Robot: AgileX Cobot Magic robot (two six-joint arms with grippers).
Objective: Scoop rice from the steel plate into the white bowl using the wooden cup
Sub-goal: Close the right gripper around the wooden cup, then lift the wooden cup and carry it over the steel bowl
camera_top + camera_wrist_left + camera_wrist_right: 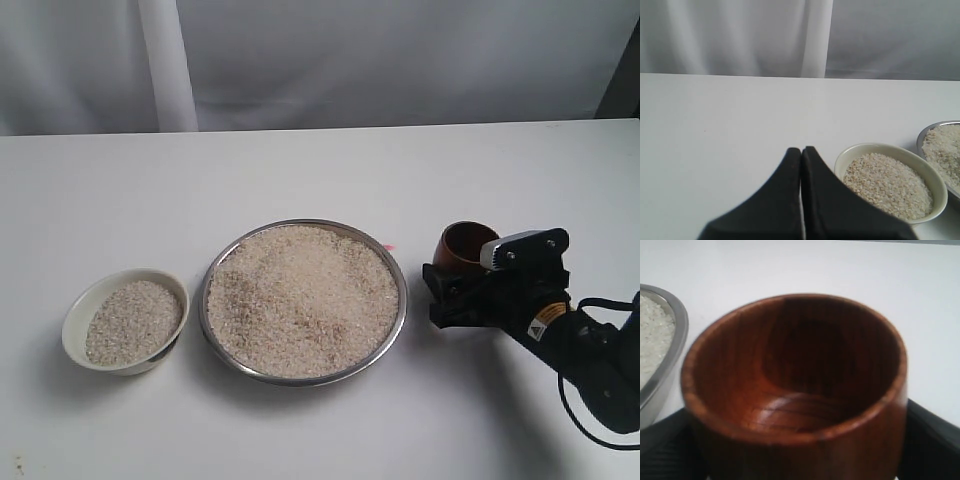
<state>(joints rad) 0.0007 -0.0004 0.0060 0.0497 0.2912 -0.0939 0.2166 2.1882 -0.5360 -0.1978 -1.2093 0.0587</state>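
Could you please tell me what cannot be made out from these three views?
- Exterior view: the right gripper hides the wooden cup's lower half and base.
- Right wrist view: the cup fills the frame; fingers show only at the corners, so contact is unclear.
- Left wrist view: the steel plate is cut off by the edge; the shut left gripper hides the table beneath it.

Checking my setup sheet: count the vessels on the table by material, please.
Steel: 1, the steel plate
Ceramic: 1, the white bowl
Wood: 1, the wooden cup
Total: 3
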